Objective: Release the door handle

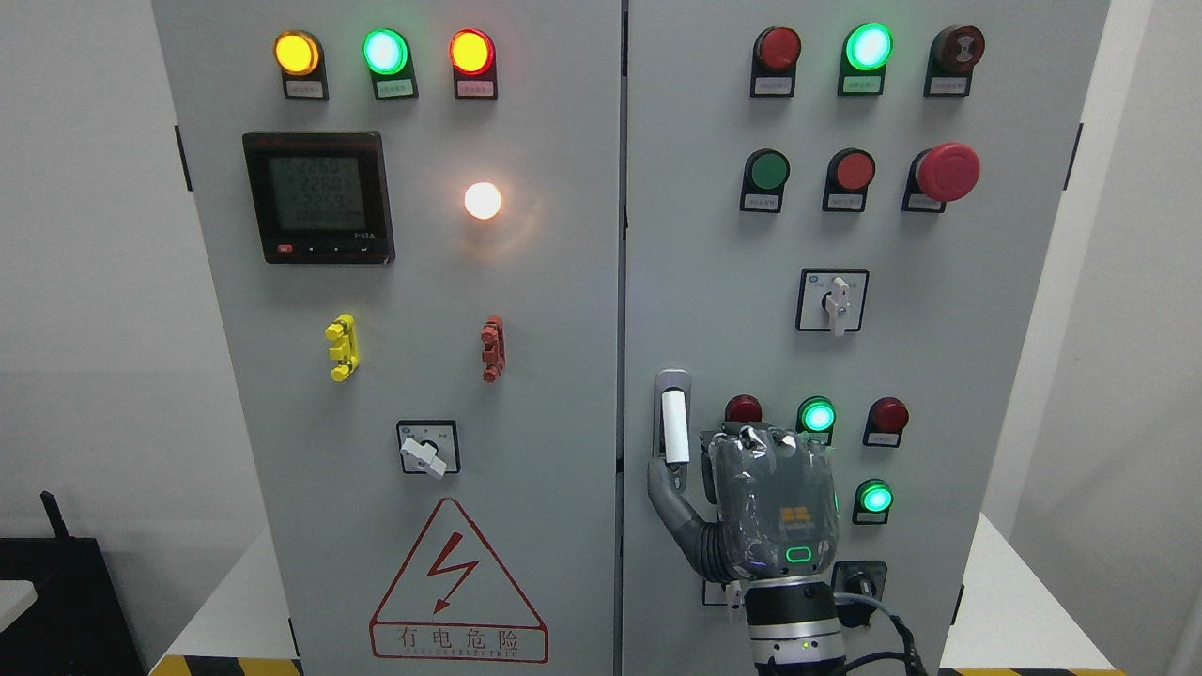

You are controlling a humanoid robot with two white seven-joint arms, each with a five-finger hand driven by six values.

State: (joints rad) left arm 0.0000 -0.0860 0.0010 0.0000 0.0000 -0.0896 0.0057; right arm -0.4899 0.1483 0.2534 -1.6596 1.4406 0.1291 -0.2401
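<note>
The door handle (674, 427) stands upright at the left edge of the cabinet's right door (986, 310). The right hand (765, 507) sits just right of it, thumb (669, 488) hooked under its lower end, fingers curled, gripping nothing. Withdrawal looks clear rightward and back.

The hand (751, 502) sits just right of the door handle (673, 424), perhaps touching.

Left of handle: bare door face beside door handle (672, 418).
Right of handle: right hand (765, 502), 4 indicator lamps (817, 415) crowd the panel.
Above handle: clear up to rotary switch (833, 300).
</note>
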